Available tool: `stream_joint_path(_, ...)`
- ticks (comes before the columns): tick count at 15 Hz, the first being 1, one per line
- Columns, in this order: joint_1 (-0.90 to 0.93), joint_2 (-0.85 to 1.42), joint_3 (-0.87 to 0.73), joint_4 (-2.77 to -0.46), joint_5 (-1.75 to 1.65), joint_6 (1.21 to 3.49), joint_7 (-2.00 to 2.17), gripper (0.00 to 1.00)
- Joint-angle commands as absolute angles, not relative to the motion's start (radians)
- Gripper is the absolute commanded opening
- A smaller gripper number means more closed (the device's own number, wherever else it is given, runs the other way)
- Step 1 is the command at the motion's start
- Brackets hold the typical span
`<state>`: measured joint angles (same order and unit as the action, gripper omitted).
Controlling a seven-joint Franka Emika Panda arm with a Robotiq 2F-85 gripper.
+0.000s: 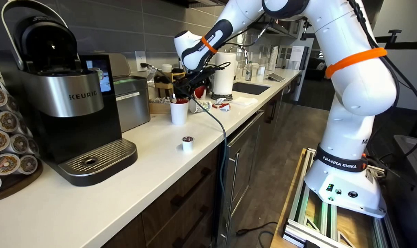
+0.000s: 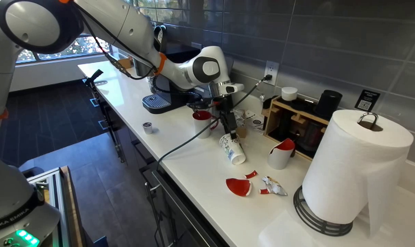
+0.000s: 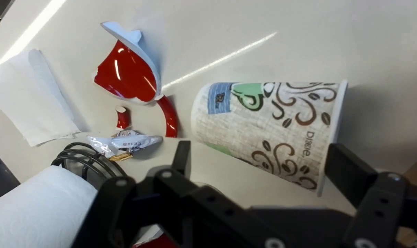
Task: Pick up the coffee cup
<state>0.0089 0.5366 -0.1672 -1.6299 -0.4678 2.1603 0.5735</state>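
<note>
The cup point(image 3: 267, 134) lies on its side on the bench point(image 2: 200, 168) between an upright mug point(image 2: 200, 127) and a red shard point(image 2: 238, 187), rim toward the mug, and over it the hand point(image 3: 260, 148) hangs with fingers point(image 3: 348, 172) spread wide and nothing gripped, one near the rim, one near the base.

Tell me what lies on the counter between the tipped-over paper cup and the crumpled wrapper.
In the wrist view, a curved red fragment lies between the paper cup and the crumpled wrapper.
</note>
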Motion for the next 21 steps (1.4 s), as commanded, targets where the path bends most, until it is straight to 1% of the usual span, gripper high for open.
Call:
stream_joint_path(1,0.030,0.572,-0.181,-1.573,-0.438,2.112,0.549,1.00)
stream_joint_path(4,0.047,0.551,-0.181,-1.571,-0.445,2.060,0.544,1.00)
stream_joint_path(8,0.052,0.577,-0.180,-1.536,-0.451,1.996,0.538,1.00)
stream_joint_path(14,0.048,0.622,-0.183,-1.519,-0.449,1.995,0.536,0.99)
stream_joint_path(15,0.048,0.629,-0.188,-1.517,-0.453,1.998,0.540,0.94)
stream_joint_path(16,0.050,0.637,-0.197,-1.514,-0.460,1.998,0.551,0.74)
stream_joint_path(17,0.051,0.645,-0.205,-1.511,-0.465,1.999,0.557,0.70)
stream_joint_path(20,0.058,0.656,-0.222,-1.504,-0.475,1.995,0.563,0.45)
stream_joint_path(21,0.060,0.655,-0.226,-1.504,-0.478,1.996,0.565,0.39)
